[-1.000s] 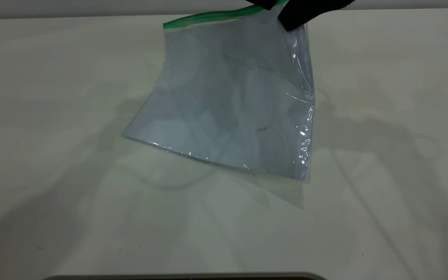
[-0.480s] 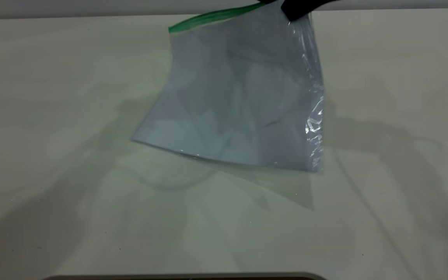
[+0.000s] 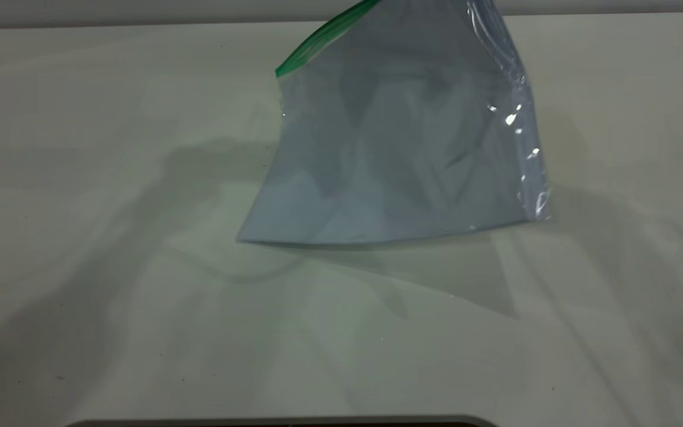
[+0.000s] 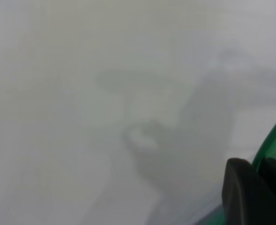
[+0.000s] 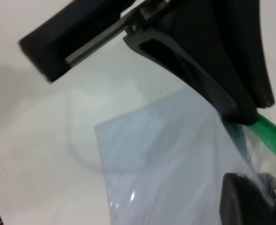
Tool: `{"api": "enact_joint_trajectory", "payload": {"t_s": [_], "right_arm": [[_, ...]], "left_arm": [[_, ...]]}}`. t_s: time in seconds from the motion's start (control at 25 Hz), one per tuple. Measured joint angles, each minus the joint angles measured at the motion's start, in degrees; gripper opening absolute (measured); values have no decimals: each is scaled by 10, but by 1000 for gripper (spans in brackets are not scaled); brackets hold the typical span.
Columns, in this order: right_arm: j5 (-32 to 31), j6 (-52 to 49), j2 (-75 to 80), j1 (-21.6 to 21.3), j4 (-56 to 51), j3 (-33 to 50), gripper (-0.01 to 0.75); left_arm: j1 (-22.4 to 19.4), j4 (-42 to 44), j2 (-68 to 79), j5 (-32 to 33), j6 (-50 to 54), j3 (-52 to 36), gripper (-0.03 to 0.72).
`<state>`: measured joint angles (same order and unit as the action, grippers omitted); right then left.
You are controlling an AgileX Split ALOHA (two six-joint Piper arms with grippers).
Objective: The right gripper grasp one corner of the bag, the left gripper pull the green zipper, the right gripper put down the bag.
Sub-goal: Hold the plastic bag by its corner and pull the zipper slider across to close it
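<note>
The bag (image 3: 401,148) hangs upright, its top out of the exterior view and its lower edge on or just above the table. The green zipper (image 3: 318,41) runs steeply up its upper left edge. Neither gripper shows in the exterior view. In the right wrist view my right gripper (image 5: 262,192) is shut on the clear corner of the bag (image 5: 264,180), just below the green strip (image 5: 271,131). My left gripper (image 5: 238,110) closes on that strip right beside it. In the left wrist view the left gripper (image 4: 262,173) pinches the green zipper (image 4: 274,143). The slider tab is hidden.
The pale table (image 3: 110,178) lies bare around the bag, with arm shadows across it. Its far edge (image 3: 140,24) meets a grey wall. A dark rounded edge (image 3: 282,422) shows at the near side.
The bag has risen and shifted right, and its zipper edge now slopes more steeply. The black gripper tips have gone up out of the exterior view. The lower right corner has lifted.
</note>
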<state>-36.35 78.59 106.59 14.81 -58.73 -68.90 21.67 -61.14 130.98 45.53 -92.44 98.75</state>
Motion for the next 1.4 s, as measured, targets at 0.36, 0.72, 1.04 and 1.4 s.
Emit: {"api": "enact_joint_trajectory", "payload": {"t_s": [0.36, 0.72, 1.04, 1.4], "right_arm": [[8, 0, -23, 0, -8, 0, 33], [15, 0, -36, 1, -13, 0, 33], [24, 0, -47, 1, -17, 0, 33], [38, 3, -50, 1, -22, 0, 33]], "left_arm": [[-31, 39, 13, -4, -1, 0, 60], [-60, 72, 53, -30, -1, 0, 60], [-104, 78, 84, -41, -1, 0, 60], [-146, 110, 102, -44, 9, 0, 60]]}}
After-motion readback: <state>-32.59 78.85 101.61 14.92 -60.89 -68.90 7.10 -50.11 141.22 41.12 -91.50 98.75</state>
